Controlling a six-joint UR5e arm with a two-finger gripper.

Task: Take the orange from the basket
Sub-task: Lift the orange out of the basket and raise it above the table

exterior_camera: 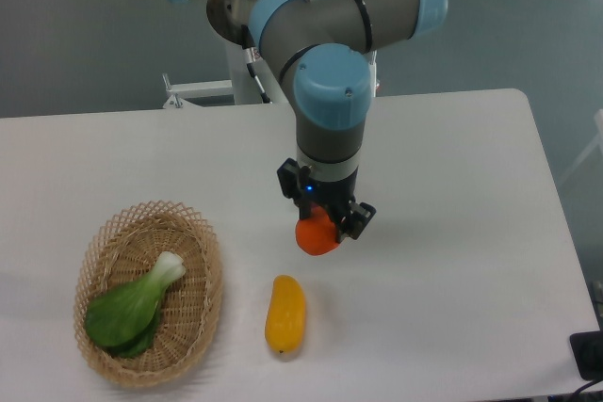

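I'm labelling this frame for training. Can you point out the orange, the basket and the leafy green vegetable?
orange (316,237): fixed camera view, on its front face below the gripper.
basket (205,308): fixed camera view, on the woven right rim.
leafy green vegetable (118,315): fixed camera view, on the broad green leaf.

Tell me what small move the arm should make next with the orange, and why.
Probably lower it straight down and let go. The gripper holds the orange well clear of the basket, over bare table just above the yellow fruit. The pick looks done, so setting it down there seems safe.
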